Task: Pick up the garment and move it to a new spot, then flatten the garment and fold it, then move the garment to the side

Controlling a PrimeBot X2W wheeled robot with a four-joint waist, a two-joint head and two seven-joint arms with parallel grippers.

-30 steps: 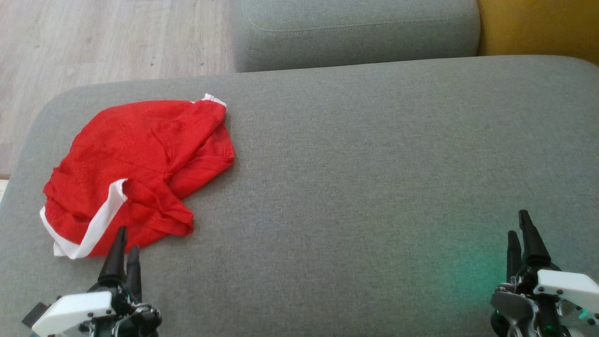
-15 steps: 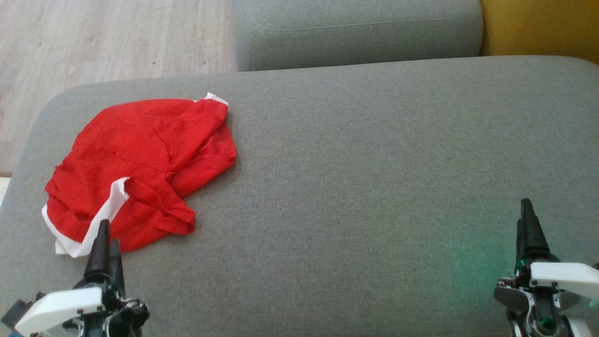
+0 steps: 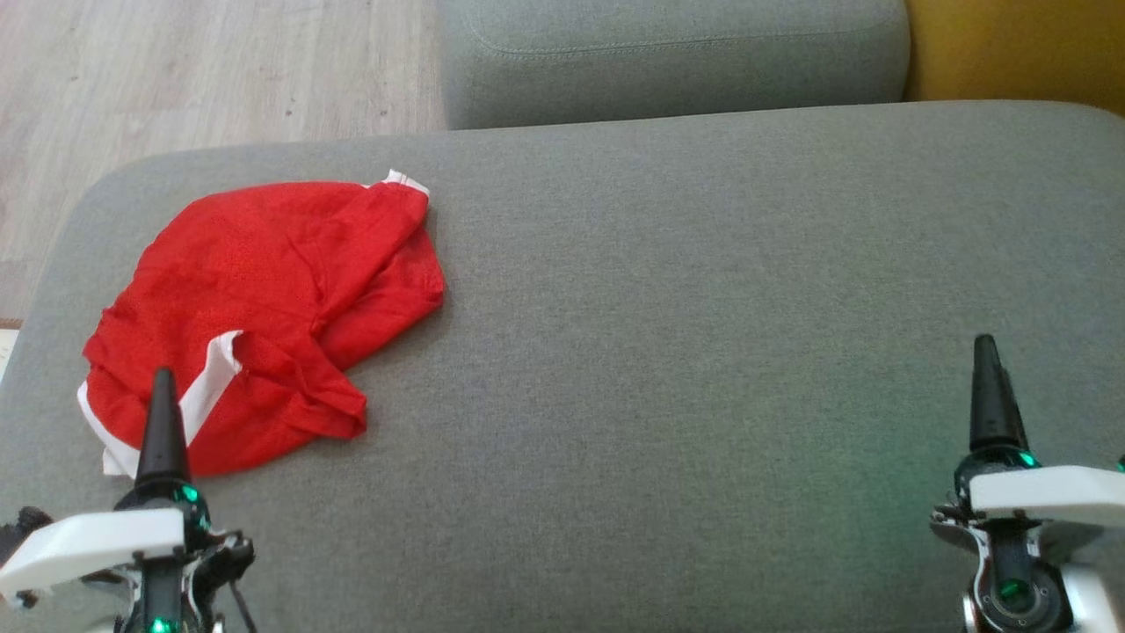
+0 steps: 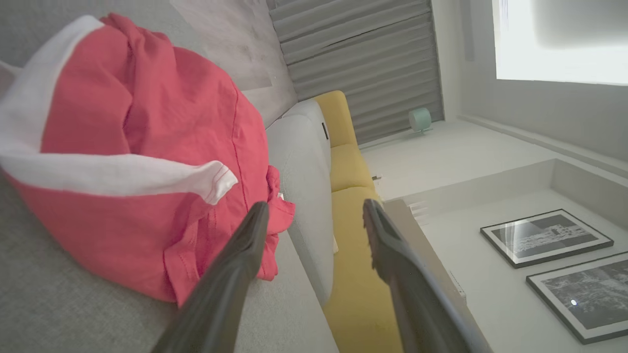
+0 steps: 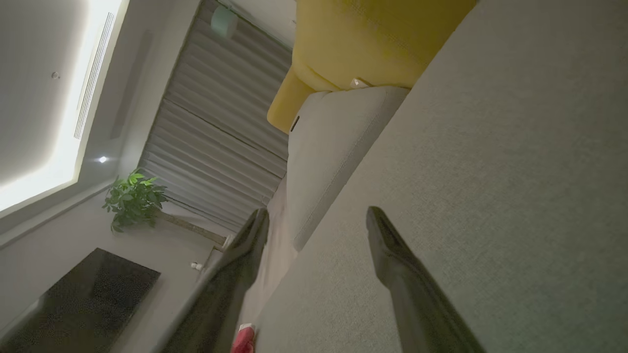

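A crumpled red garment (image 3: 264,299) with white trim lies on the left part of the grey sofa seat (image 3: 703,308). My left gripper (image 3: 163,380) hovers over the garment's near edge beside the white band, turned on edge so its fingers overlap. In the left wrist view the garment (image 4: 147,122) bulks at the left, and the left gripper (image 4: 315,206) is open, one finger (image 4: 245,250) in front of the red cloth. My right gripper (image 3: 984,343) is far right over bare cushion, and it (image 5: 316,212) stands open with nothing between its fingers.
A second grey cushion (image 3: 668,61) and a yellow one (image 3: 1011,44) lie beyond the seat's far edge. Wooden floor (image 3: 202,70) shows at the upper left, past the seat's rounded left corner. Bare grey fabric spreads from the garment to the right gripper.
Both grippers have reached forward and rolled onto their sides, so each pair of fingers now overlaps. The left one also shifted left, over the garment's near edge. The garment has not moved.
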